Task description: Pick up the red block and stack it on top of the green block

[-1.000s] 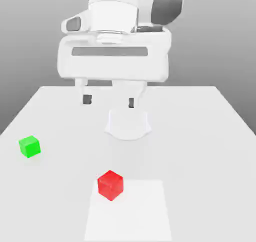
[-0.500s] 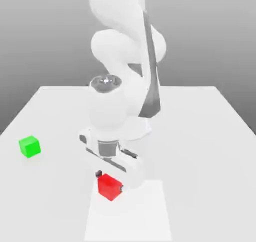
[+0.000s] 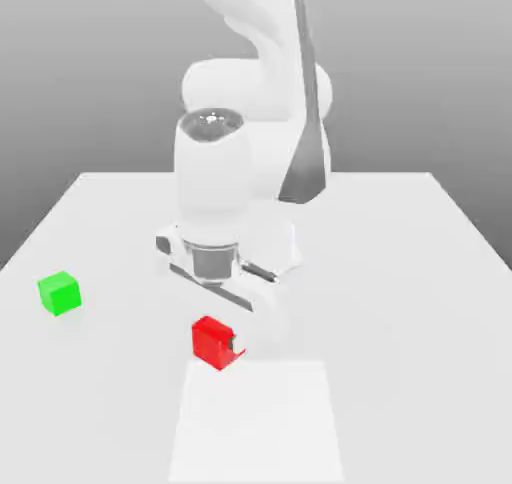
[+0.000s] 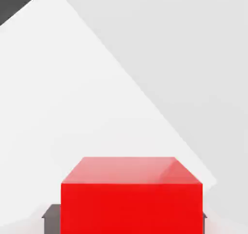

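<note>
Comes to two blocks in all: one red block (image 3: 212, 344) and one green block (image 3: 60, 294). Adds up to one robot arm (image 3: 212, 187) with one gripper (image 3: 217, 339) and two fingers (image 4: 52, 222). Includes one light grey tabletop (image 3: 410, 322) and one white rectangular patch (image 3: 257, 422).

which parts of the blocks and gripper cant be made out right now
- Red block: its side toward the exterior view's right is partly covered by the gripper.
- Red block, hand view: lower part cut off by the picture's edge.
- Green block, exterior view: underside hidden by the block itself.
</note>
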You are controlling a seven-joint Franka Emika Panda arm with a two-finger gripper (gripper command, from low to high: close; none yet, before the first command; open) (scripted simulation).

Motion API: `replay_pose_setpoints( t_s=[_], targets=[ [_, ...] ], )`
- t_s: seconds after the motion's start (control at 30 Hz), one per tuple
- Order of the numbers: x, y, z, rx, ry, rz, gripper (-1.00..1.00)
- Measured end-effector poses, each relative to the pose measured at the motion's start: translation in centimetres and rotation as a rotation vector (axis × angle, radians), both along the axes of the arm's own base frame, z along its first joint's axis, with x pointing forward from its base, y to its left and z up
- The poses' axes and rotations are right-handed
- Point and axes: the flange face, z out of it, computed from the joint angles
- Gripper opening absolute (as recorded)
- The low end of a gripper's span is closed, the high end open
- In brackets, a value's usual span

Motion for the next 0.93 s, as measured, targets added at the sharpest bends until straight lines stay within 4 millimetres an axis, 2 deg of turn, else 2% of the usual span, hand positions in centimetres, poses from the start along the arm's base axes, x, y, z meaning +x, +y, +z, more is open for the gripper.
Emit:
replay_pose_setpoints(
  t_s=[0.1,0.2,0.33,0.43,0.47,0.53,0.77,0.93],
  targets=[
    [-2.2,-6.2,0.8,-0.003,-0.001,-0.259,-1.00],
    [-5.5,-11.9,1.6,-0.003,-0.002,-0.518,-1.00],
    [-11.8,-18.5,2.4,-0.002,-0.003,-0.865,-1.00],
    [-17.4,-22.4,2.8,0.010,-0.004,-1.126,-1.00],
    [-18.4,-23.0,2.5,0.023,-0.005,-1.174,-1.00],
    [-18.9,-23.4,1.6,0.048,-0.006,-1.208,-1.00],
    [-18.7,-23.2,-1.6,0.086,-0.004,-1.214,-1.00],
    [-19.3,-23.4,-3.1,0.055,-0.001,-1.224,-1.00]
  ],
)
